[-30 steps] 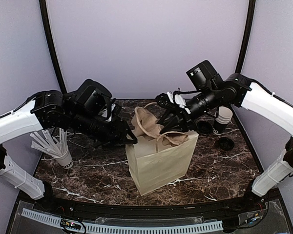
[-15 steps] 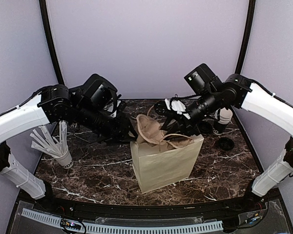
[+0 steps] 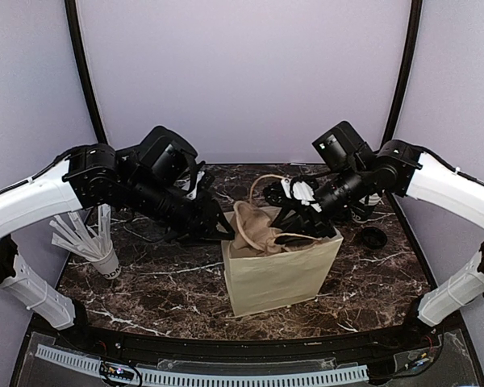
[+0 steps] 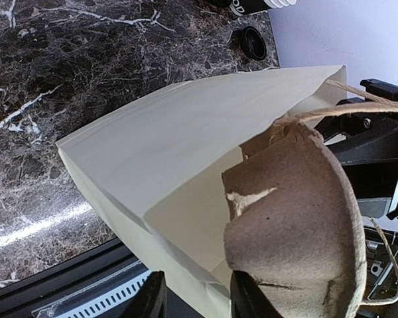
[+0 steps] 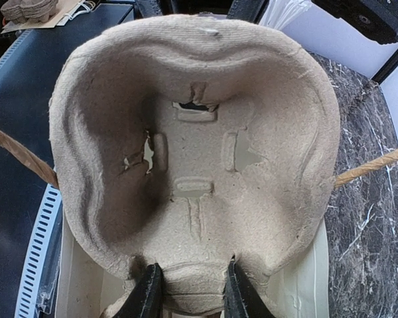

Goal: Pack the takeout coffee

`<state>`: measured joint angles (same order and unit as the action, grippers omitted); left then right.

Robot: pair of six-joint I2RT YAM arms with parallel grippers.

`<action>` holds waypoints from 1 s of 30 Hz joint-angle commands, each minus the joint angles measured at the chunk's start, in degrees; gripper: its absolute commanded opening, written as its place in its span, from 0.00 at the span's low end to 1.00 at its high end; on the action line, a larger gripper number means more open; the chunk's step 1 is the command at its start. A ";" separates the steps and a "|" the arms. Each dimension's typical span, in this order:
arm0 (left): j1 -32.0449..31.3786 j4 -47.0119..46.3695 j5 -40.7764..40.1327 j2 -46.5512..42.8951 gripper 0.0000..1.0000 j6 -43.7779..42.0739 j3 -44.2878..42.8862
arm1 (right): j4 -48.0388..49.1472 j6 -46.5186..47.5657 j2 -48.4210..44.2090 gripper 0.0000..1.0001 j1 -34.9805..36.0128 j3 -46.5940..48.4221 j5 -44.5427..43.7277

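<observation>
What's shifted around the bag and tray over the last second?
The paper bag slid to the right, and the pulp tray sank deeper into it, its edge pinched in the right claw. The left claw followed across to the bag's left rim; whether it grips anything is unclear. The cup of sticks and the loose black lid stayed put.

- The left arm and the right arm have long, smooth, round white parts
- The joints are black and chunky, like big knuckles
- A black box sits near each wrist
- Thin black cables run along the white parts
- The left hand and the right hand each have two short black fingers with rounded tips
</observation>
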<state>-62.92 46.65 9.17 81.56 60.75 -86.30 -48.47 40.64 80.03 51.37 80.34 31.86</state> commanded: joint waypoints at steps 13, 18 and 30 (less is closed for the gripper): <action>-0.10 -0.03 -1.14 -0.46 0.29 -1.87 1.03 | -10.39 3.61 0.73 0.26 0.48 3.77 -7.46; -0.10 -0.82 -2.34 -0.62 0.27 -2.49 1.17 | -15.54 2.04 6.08 0.26 0.48 9.00 -11.73; -0.10 -4.50 -7.86 -3.15 0.37 -6.53 -0.02 | -14.19 0.05 7.54 0.30 2.77 9.14 -20.73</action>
<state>-62.92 43.24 4.97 81.60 56.97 -85.86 -61.87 41.19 87.96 52.93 88.29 15.44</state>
